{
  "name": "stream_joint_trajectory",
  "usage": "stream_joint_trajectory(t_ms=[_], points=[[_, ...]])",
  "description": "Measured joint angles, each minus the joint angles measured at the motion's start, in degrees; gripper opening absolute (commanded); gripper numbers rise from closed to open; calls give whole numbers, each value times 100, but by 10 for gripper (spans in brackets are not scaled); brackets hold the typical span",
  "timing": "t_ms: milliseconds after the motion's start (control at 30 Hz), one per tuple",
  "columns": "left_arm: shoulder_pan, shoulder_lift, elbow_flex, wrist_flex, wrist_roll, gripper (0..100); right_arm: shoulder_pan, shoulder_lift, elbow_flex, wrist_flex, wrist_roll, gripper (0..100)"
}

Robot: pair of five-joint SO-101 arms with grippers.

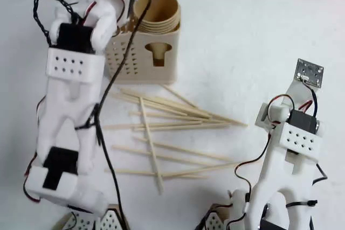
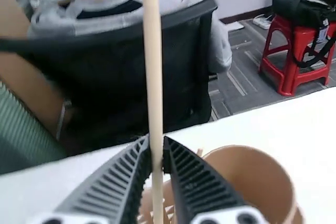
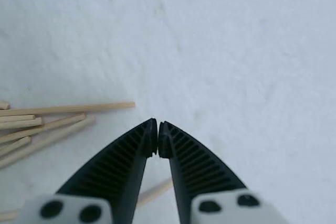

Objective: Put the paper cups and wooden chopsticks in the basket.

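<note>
Desk (image 1: pixel 242 41): white, carries everything. Basket (image 1: pixel 135 60) at far side, paper cups (image 1: pixel 157 12) stacked inside it. Loose chopsticks (image 1: pixel 172 127) scattered on desk between my arms. My left pincer (image 2: pixel 156 149) clamped on one chopstick (image 2: pixel 152 56), upright over basket, beside cups. Best, I judge, to lower it plumb and release only once tip is seated. My right pincer (image 3: pixel 157 139) closed, empty, over desk near stick ends.

The chopstick (image 2: pixel 152 77) in the left pincer (image 2: pixel 156 156) and the chopsticks (image 1: pixel 178 126) on the counter (image 1: pixel 242 41) are bare pale wood, smooth and matt. The cups (image 1: pixel 159 9) are dull brown paper. The basket (image 1: pixel 141 60) is cream matt plastic, perforated. The counter is white, matt and faintly grainy. The left pincer and right pincer (image 3: pixel 157 135) are black ribbed plastic.
</note>
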Motion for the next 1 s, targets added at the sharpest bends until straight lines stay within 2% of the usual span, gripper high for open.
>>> stream_joint_trajectory(t_ms=[167, 500, 733, 1000], points=[[-316, 141, 0, 9, 396, 190, 0, 0, 0, 0, 0, 19], [-334, -316, 0, 923, 413, 195, 0, 0, 132, -62, 0, 19], [141, -1222, 0, 2215, -571, 194, 0, 0, 167, -167, 0, 19], [1213, -1609, 0, 3886, -1776, 196, 0, 0, 167, -167, 0, 19]])
